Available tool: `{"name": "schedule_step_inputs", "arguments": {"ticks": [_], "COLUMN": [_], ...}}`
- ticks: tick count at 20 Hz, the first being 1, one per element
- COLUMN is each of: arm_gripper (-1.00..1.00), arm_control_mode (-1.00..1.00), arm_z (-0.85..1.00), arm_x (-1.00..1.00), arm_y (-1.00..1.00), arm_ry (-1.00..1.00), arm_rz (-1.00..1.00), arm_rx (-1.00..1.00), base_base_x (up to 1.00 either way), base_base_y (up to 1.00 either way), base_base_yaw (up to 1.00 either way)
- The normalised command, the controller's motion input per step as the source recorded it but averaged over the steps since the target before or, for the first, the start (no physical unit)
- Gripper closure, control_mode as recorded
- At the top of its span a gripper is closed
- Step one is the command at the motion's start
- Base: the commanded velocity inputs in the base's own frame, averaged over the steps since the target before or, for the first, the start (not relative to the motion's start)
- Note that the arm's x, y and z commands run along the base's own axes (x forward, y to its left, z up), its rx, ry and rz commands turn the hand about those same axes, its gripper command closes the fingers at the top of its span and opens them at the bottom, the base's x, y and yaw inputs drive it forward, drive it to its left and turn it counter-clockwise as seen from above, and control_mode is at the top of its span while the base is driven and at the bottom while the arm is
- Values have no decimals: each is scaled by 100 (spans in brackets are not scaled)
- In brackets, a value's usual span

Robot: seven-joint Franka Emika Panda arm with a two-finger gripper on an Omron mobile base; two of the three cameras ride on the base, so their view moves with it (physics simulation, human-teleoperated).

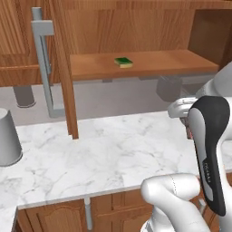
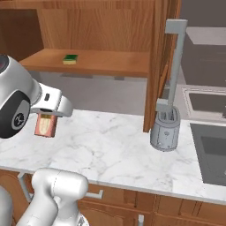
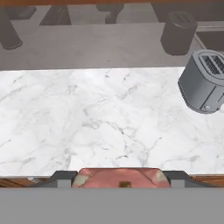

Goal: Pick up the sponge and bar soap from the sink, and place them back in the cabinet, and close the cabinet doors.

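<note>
Hanging between the fingers (image 3: 120, 178), the bar soap (image 2: 46, 125) shows cream face, pinkish-red edges.

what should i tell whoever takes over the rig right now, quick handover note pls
Gripper: shut on the bar soap, held above the marble counter, left of the toaster.
Sponge: already lying on the cabinet shelf.
Cabinet doors: open, their grey bar handles sticking out toward the robot.
Sink: at the right of the counter in the right base view; the part that shows holds nothing.
Done: sponge put away, soap picked up.
Left: lift the soap onto the shelf, probably beside the sponge, let go, then close both doors.
</note>
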Motion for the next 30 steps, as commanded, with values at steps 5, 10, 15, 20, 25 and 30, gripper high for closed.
{"name": "schedule_step_inputs", "arguments": {"ticks": [5,10,15,20,25,30], "arm_gripper": [100,100,100,100,100,100], "arm_control_mode": [100,100,-100,-100,-100,-100], "arm_z": [0,0,1,43,45,32], "arm_x": [0,0,11,26,28,41], "arm_y": [0,0,0,-2,0,0], "arm_ry": [0,0,0,-1,-5,-5], "arm_rz": [0,0,0,0,0,0], "arm_rx": [0,0,0,0,0,0], "base_base_x": [40,15,0,0,0,0], "base_base_y": [-2,0,0,0,0,0], "base_base_yaw": [0,0,0,0,0,0]}}
